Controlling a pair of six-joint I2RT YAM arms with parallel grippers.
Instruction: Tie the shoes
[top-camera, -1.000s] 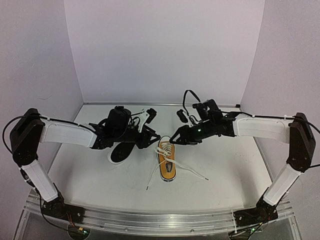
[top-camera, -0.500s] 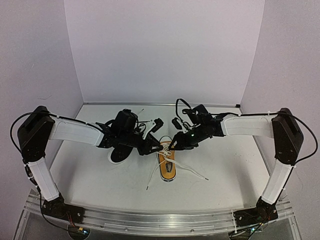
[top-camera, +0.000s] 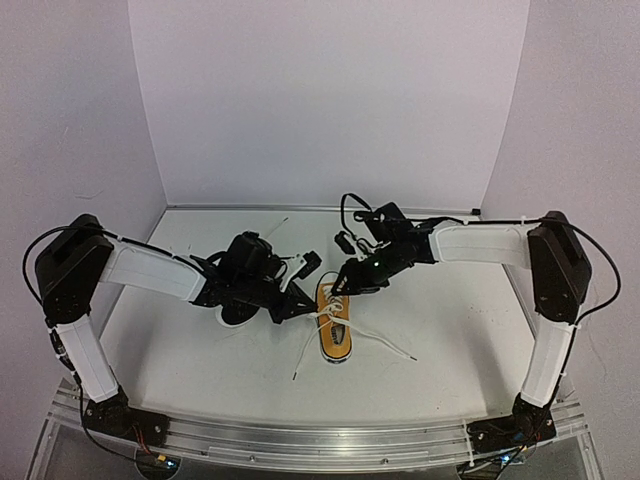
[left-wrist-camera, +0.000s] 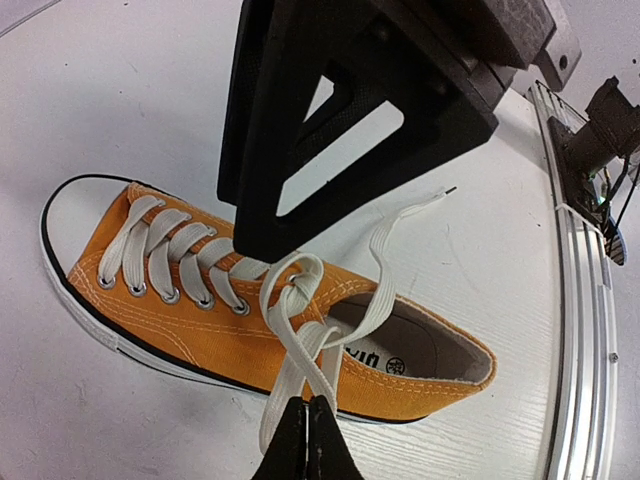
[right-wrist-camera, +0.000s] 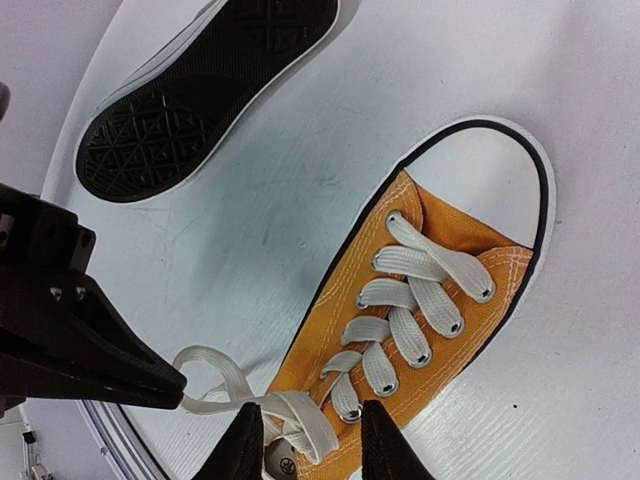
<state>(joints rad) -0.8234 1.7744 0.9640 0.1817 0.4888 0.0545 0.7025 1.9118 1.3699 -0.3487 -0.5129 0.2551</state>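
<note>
The orange shoe (top-camera: 333, 325) stands upright mid-table, toe toward the back, with its white laces (top-camera: 385, 343) trailing to the front. My left gripper (left-wrist-camera: 308, 405) is shut on a loop of lace (left-wrist-camera: 300, 345) beside the shoe's left side (left-wrist-camera: 200, 320). My right gripper (right-wrist-camera: 312, 440) is open, its fingers (right-wrist-camera: 385, 445) straddling the lace crossing (right-wrist-camera: 300, 415) at the top eyelets. In the top view the two grippers (top-camera: 310, 312) (top-camera: 337, 292) nearly meet at the shoe. The other shoe (right-wrist-camera: 200, 80) lies sole-up to the left, largely hidden under my left arm (top-camera: 238, 312).
A metal rail (top-camera: 320, 440) runs along the table's near edge and shows in the left wrist view (left-wrist-camera: 580, 300). Pale walls close in the back and both sides. The right arm's cable (top-camera: 350, 205) loops above its wrist.
The right gripper has come inward over the orange shoe, and the left has moved toward the front, just off the shoe's left side. The left one has shut on the lace loop, and the right one's fingers have narrowed around the lace crossing.
</note>
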